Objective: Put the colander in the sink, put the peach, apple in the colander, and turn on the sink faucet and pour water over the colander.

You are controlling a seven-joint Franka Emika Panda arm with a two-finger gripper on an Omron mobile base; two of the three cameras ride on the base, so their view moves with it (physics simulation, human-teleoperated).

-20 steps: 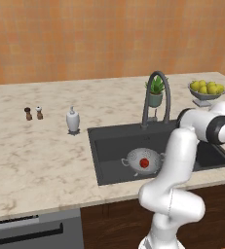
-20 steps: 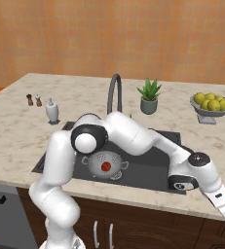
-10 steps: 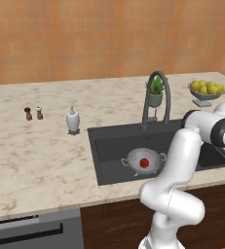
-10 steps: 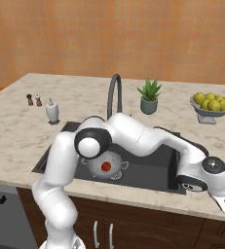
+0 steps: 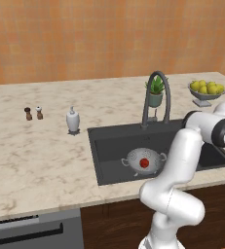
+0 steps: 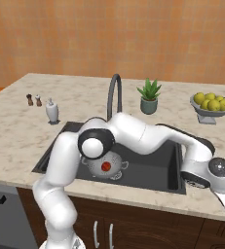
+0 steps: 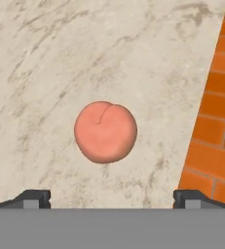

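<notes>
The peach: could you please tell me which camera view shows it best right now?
The hand view shows it best: the peach lies whole and unobstructed on the marble counter, centred ahead of the open hand. The two base views look at the sink and colander instead and offer nothing clear of the peach.

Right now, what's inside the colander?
The apple sits in the colander, which is in the sink. The arm hides part of the bowl. The peach lies on the counter.
</notes>
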